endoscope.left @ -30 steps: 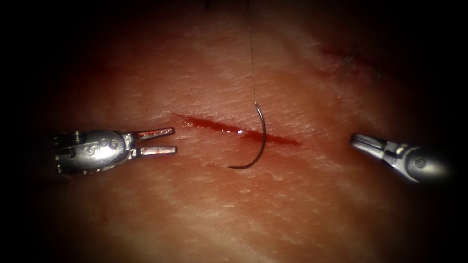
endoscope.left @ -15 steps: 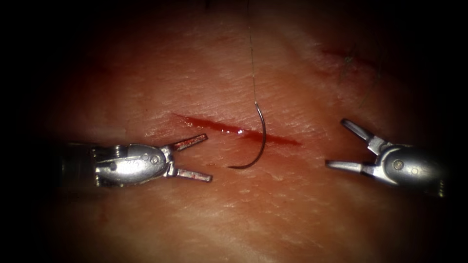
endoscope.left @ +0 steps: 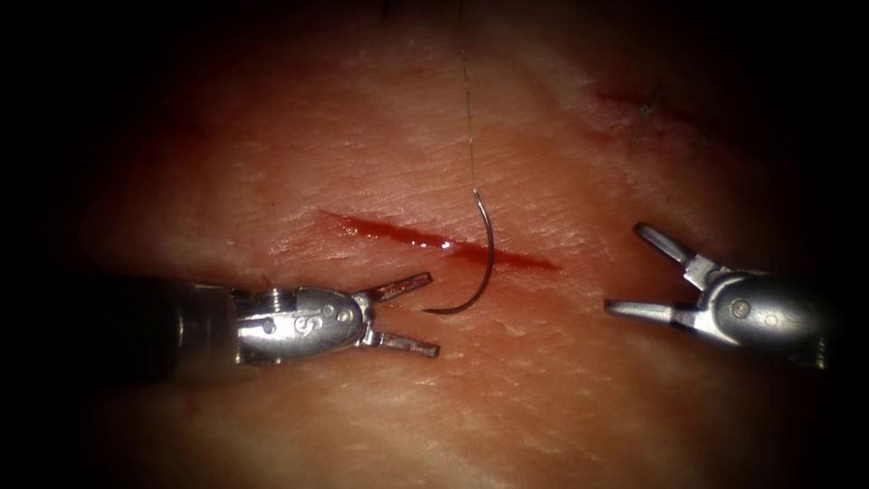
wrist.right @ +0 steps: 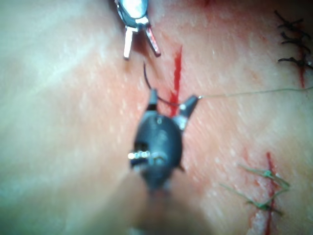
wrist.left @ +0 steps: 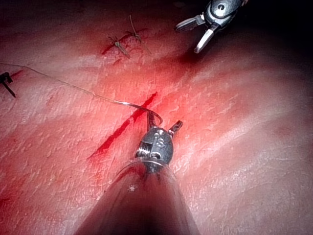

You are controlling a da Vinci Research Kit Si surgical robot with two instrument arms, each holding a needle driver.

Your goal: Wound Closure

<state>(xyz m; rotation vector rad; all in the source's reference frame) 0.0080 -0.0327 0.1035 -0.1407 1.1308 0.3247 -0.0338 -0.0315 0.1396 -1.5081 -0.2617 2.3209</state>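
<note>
The needle [endoscope.left: 480, 263] lies free on the tissue [endoscope.left: 434, 398], across the cut [endoscope.left: 444, 243], its thread [endoscope.left: 468, 109] trailing off. My left gripper [endoscope.left: 418, 312] gapes empty beside its tip; my right gripper [endoscope.left: 638, 272] is wide open, empty, well apart.

Bare tissue [endoscope.left: 561, 362] between the 2 tools — only the needle [endoscope.left: 484, 263] intervenes.

Left tool [endoscope.left: 412, 314]: silver metal wrist, rounded housing stamped "S", small round pivot screws, two slim jaws stained red, dark shaft behind. Right tool [endoscope.left: 634, 272]: same silver build, one round screw on the housing, two narrow tapered jaws, clean metal.
</note>
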